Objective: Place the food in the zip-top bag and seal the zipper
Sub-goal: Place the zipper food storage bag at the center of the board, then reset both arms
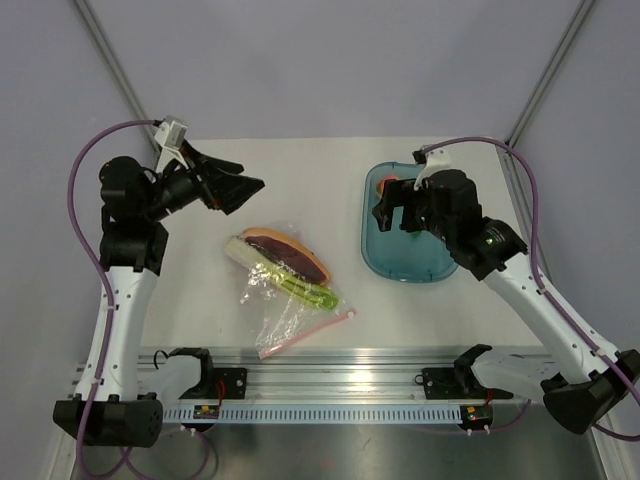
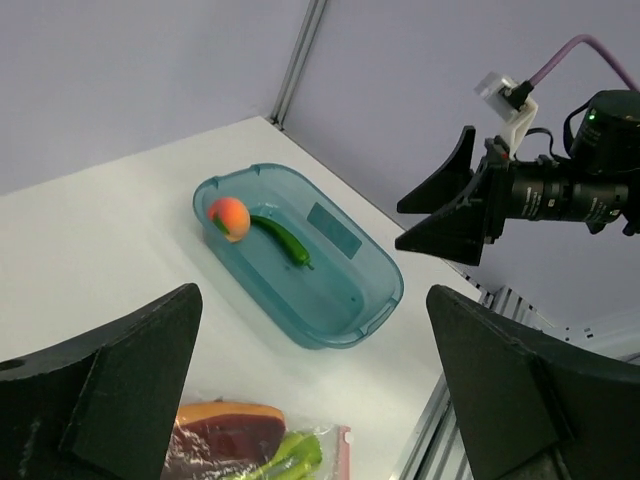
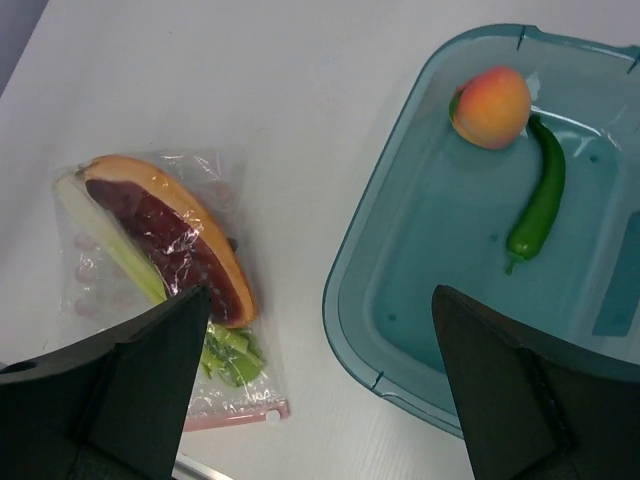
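**Entry: toy food into bag, part done**

- Table (image 1: 300, 170): white, carries all items below.
- Bag (image 1: 272, 318): clear and crinkled, lying flat toward the near edge, left of centre.
- Zipper (image 1: 312, 332): pink strip on the bag's near side, facing the near edge (pressed shut or gaping, cannot tell).
- In the bag: wedge (image 1: 290, 252) and stalks.
- Tray (image 1: 372, 250): teal, toward the right edge, well apart from the bag.
- In the tray: peach (image 3: 491, 106) at the far end, with the chili (image 3: 540, 205) just beside it, touching or nearly so.
- Left gripper (image 1: 250, 176): fingers spread wide with nothing between them, raised toward the far-left corner, apart from the bag.
- Right gripper (image 1: 396, 212): fingers spread wide, nothing held, hanging over the tray.
- Done, by my reading: two pieces bagged.
- Left to do: peach and chili into the bag, then the zipper pressed shut along its whole length. Roughly halfway.
- Next, likely: the right gripper is best placed to take the peach or chili, and the bag mouth will probably need holding open by the left
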Controlling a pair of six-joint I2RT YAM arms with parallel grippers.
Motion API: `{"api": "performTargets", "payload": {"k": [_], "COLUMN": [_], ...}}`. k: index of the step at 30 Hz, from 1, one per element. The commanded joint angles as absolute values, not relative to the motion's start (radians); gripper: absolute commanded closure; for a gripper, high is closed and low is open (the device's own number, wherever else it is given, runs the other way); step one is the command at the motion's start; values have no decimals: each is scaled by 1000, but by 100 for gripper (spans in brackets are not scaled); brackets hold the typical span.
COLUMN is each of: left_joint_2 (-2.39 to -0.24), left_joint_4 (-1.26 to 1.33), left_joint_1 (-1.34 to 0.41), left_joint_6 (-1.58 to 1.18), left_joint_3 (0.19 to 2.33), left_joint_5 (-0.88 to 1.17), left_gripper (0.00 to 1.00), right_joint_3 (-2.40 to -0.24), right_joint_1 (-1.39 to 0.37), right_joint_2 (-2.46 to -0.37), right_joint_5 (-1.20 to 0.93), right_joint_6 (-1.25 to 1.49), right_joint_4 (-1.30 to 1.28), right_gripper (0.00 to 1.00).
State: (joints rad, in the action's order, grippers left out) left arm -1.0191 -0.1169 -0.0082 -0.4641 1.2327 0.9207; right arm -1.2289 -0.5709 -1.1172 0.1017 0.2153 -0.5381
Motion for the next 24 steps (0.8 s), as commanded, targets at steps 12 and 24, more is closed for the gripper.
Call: {"api": "performTargets", "payload": {"k": [12, 24], "left_joint_2": [-971, -894], "left_joint_4": [-514, -595], "left_joint_1": [-213, -222], "left_joint_6": [-284, -276], "left_joint_3": [1097, 968], "left_joint_5": [373, 106], "left_gripper": [1, 1], "right_joint_3": [-1141, -1034], "right_joint_1": [-557, -557], "right_joint_2": [-1134, -982], "right_joint_5": [377, 615], "right_joint_6": [581, 686], "right_joint_4": [-722, -841], "right_gripper": [0, 0]}}
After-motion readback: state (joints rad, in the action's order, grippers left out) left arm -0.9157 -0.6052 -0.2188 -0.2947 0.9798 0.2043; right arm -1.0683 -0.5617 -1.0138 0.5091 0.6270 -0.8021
